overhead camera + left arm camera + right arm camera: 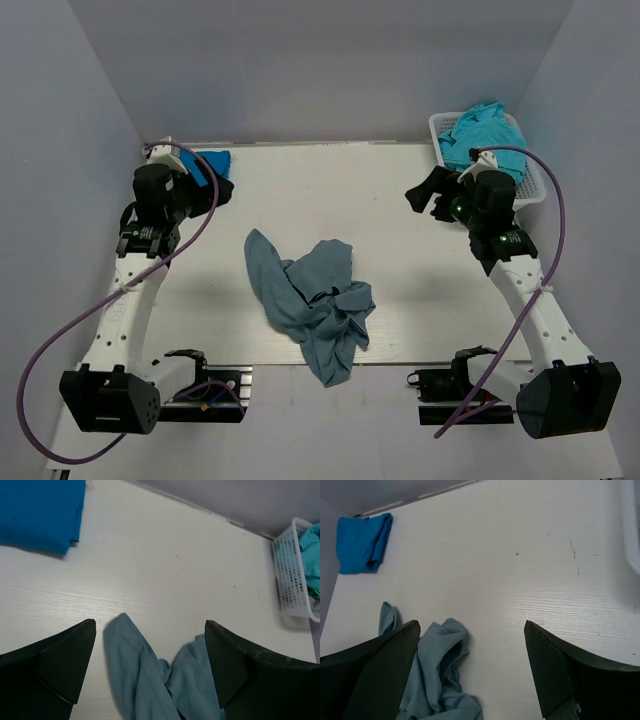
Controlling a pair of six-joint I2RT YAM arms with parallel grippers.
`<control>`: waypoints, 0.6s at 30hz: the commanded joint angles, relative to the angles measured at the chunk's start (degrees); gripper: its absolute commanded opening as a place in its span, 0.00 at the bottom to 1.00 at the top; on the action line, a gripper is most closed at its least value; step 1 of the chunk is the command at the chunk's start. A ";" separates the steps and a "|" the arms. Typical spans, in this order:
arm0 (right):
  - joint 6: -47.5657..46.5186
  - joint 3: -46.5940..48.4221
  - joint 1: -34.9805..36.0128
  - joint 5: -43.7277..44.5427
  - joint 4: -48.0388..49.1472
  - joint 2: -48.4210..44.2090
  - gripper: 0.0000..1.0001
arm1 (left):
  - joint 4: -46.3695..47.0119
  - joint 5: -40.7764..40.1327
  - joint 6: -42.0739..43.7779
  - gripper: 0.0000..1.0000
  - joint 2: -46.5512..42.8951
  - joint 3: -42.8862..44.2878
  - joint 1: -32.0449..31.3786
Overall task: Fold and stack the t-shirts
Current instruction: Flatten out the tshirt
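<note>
Fingers (60, 665) gape empty on left gripper (150, 625) and right gripper (471, 625); shirt (315, 300) by the desk's (400, 200) near edge looks limp, light: pinch its corners.

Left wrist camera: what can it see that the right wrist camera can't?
Only the left wrist view shows the turquoise t-shirts heaped in the white mesh basket, and the left hand, open. Only the right wrist view shows the right hand, also open, and the whole bright blue t-shirt; the left wrist view cuts it off. Of the basket, the right wrist view catches at most a white sliver at its edge. Both show the bright blue t-shirt, the crumpled grey-blue t-shirt and the white table.
</note>
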 commanded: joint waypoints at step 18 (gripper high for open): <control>-15.36 0.78 33.51 7.69 -19.80 9.34 0.90 | -5.38 3.17 -3.70 0.99 25.89 -0.86 -7.19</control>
